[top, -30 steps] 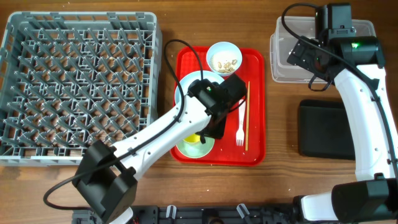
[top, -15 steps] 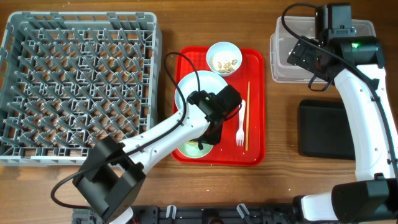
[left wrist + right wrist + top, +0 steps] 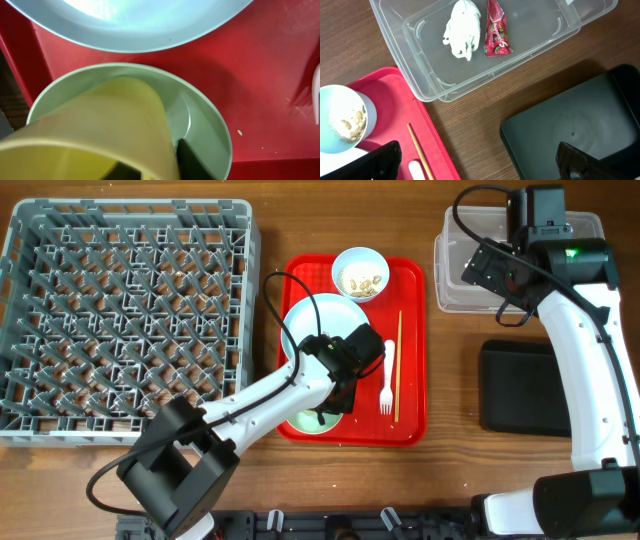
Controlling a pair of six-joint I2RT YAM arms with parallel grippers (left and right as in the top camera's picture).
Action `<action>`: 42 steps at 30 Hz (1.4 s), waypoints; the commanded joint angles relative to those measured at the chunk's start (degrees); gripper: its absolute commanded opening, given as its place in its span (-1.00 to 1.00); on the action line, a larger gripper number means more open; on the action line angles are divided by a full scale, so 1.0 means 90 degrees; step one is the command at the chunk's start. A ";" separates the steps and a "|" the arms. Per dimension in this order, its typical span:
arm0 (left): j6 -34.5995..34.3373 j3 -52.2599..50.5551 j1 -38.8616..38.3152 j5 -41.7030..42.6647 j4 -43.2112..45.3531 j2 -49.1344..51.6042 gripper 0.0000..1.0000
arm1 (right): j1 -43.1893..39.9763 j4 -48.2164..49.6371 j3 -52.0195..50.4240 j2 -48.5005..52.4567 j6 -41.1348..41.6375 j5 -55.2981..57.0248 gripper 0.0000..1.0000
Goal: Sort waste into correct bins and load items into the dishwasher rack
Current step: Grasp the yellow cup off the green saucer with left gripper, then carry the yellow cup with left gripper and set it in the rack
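The left end effector (image 3: 156, 167) has been drawn nearly closed and seems pinched on the wall of the yellow cup (image 3: 100, 125), inside the mint bowl (image 3: 202, 117). A second ago the cup was seen overhead. A lift toward the dishwasher rack (image 3: 130, 210) is prepared. Farther off, the right end effector (image 3: 480, 165) is held wide, empty.

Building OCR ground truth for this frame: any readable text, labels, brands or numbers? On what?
No legible text anywhere.
red snack wrapper in the clear tub: carries print, too blurred to read.
dishwasher rack, red tray, black tray, yellow cup: no markings visible.
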 commanded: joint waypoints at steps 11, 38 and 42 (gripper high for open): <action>-0.0002 -0.0051 -0.0012 -0.0015 0.0134 0.0163 -0.78 | 0.0022 0.0022 -0.0024 -0.0151 -0.0058 0.0131 1.00; 0.0066 0.0665 -0.0012 -0.0942 -0.0738 0.0138 -0.92 | 0.0022 0.0041 -0.0024 -0.0151 -0.0058 0.0131 0.99; 0.0066 0.1064 -0.0017 -0.0940 -0.0911 0.0138 -0.92 | 0.0022 0.0041 -0.0024 -0.0151 -0.0058 0.0131 1.00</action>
